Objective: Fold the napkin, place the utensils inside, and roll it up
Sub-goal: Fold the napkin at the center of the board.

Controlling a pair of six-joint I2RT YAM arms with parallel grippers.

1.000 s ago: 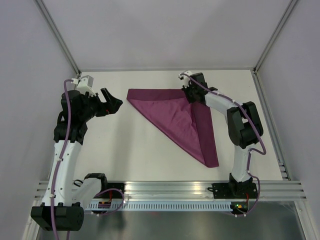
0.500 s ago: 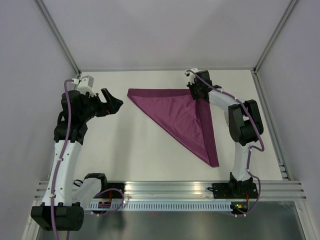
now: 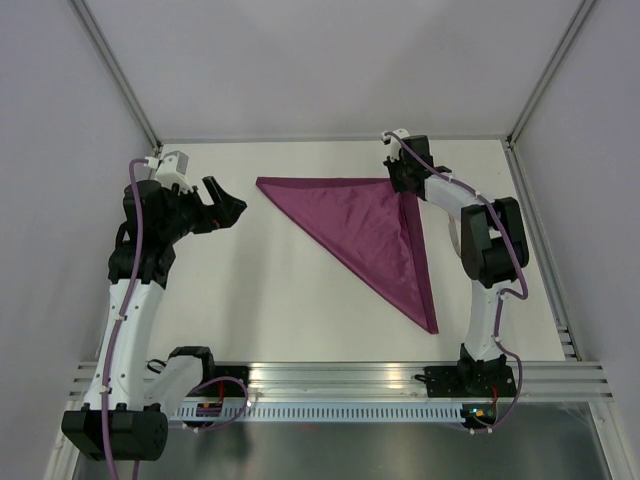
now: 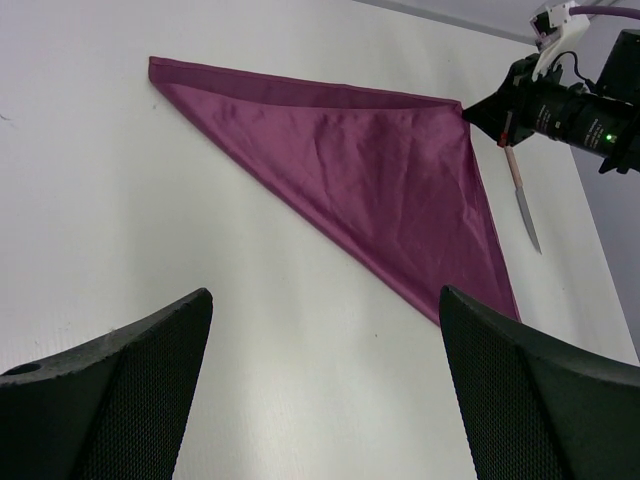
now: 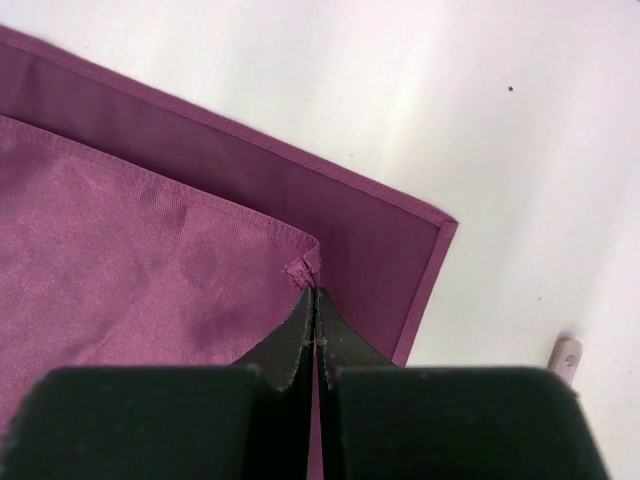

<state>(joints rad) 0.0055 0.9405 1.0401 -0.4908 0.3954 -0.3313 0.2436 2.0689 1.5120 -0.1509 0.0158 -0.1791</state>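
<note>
The plum-magenta napkin [image 3: 375,230] lies folded into a triangle on the white table, one point at the far left, one near the front. My right gripper [image 3: 403,185] is shut on the upper layer's corner [image 5: 305,268], holding it just short of the lower layer's far right corner [image 5: 440,225]. The napkin also shows in the left wrist view [image 4: 350,180]. A slim silvery knife [image 4: 522,200] with a pale handle lies right of the napkin; its handle end shows in the right wrist view [image 5: 566,356]. My left gripper [image 3: 228,208] is open and empty, left of the napkin.
The table's far edge and metal frame posts [image 3: 520,120] stand close behind my right gripper. White table [image 3: 290,290] lies in front of the napkin's long folded edge.
My right gripper has carried the napkin's upper corner to the right and a little farther back, spreading the top layer over the lower one. The left arm has not moved.
</note>
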